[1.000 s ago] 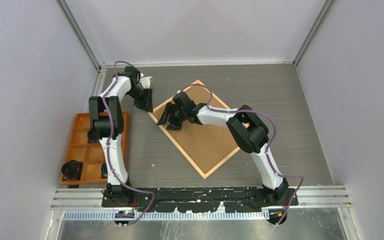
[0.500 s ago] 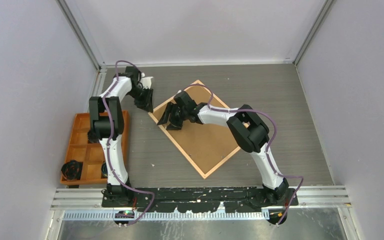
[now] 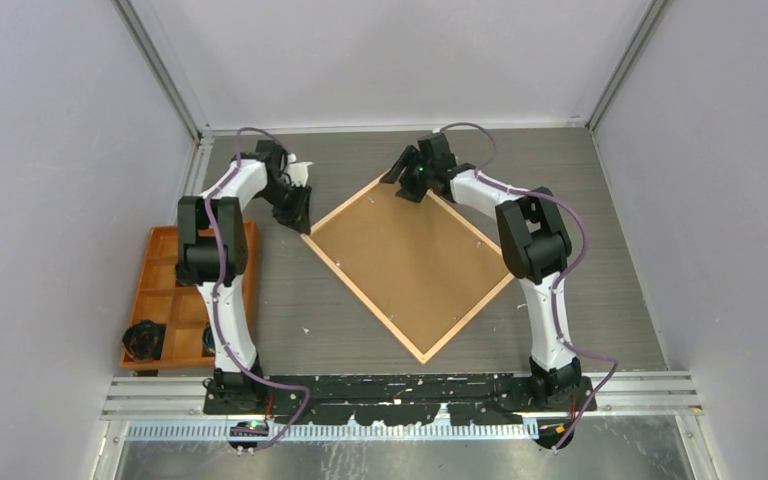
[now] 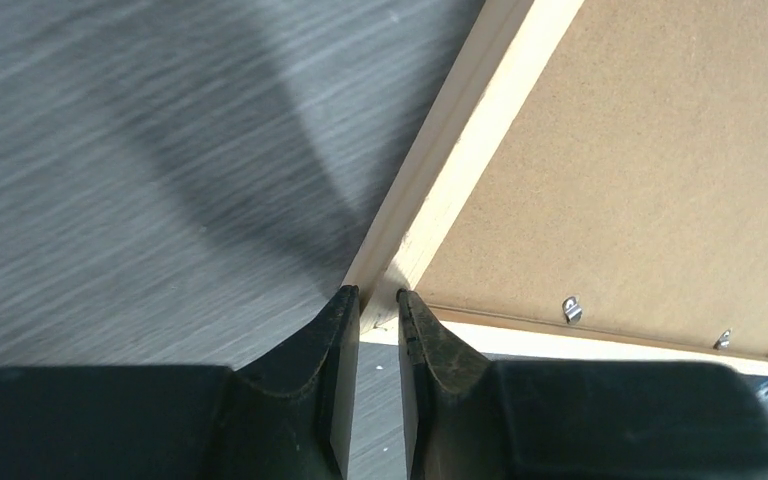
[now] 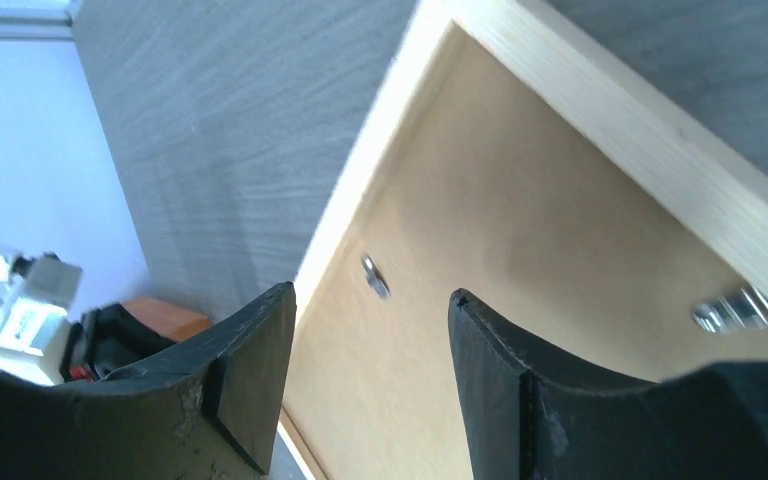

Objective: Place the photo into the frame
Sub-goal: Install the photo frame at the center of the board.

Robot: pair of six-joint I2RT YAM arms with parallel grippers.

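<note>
At one corner the seemingly light, stiff frame (image 4: 465,140) is pinched by the left gripper (image 4: 378,305); the right gripper (image 5: 368,298) is open.

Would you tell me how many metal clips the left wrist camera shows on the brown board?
2: one clip near the board's lower edge, another further right along it. Others may lie outside this view.

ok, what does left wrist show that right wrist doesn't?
Left wrist only: the left end effector closed on a corner of the frame.
Right wrist only: the right end effector open with nothing between its fingers, plus a bit of the orange tray and the wall.
Both: the frame's light wood strip, the brown backing board, metal clips and the grey table.
</note>
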